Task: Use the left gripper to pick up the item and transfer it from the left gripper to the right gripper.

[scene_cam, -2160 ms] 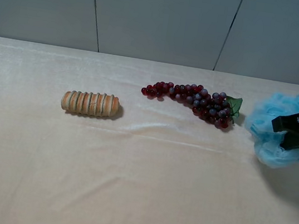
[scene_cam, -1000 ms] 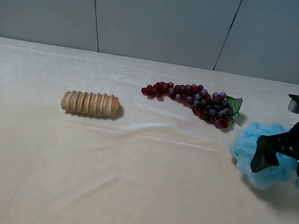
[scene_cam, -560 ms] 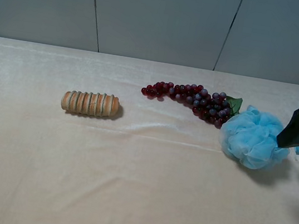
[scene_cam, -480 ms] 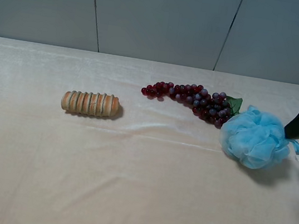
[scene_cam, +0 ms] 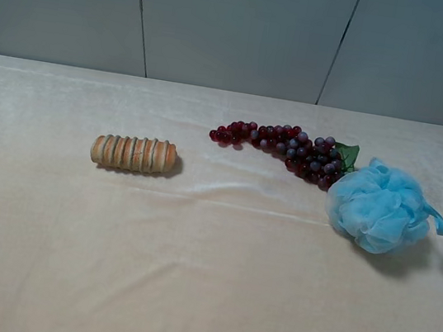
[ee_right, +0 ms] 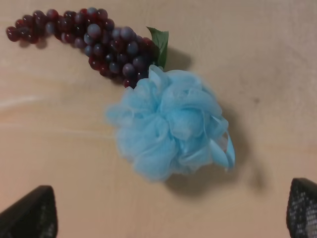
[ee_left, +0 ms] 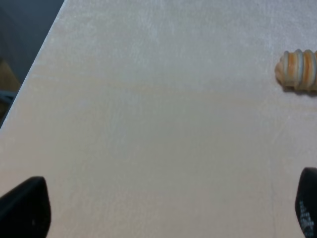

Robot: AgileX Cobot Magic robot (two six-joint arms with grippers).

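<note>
Pouf [scene_cam: 379, 206] touches grapes [scene_cam: 287, 148]; only wrist views show spread tool fingertips [ee_right: 30, 214].

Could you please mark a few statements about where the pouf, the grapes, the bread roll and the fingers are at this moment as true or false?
1. The blue pouf rests on the table with neither gripper holding it. True.
2. The grape bunch lies left of the bread roll in the high view. False: it lies to the roll's right, between roll and pouf.
3. The right gripper has its fingers spread apart, above the pouf. True.
4. The left gripper grips the bread roll. False: its fingers are apart over bare cloth, the roll off to one side.
5. The pouf sits at the grapes' leaf end. True.
</note>
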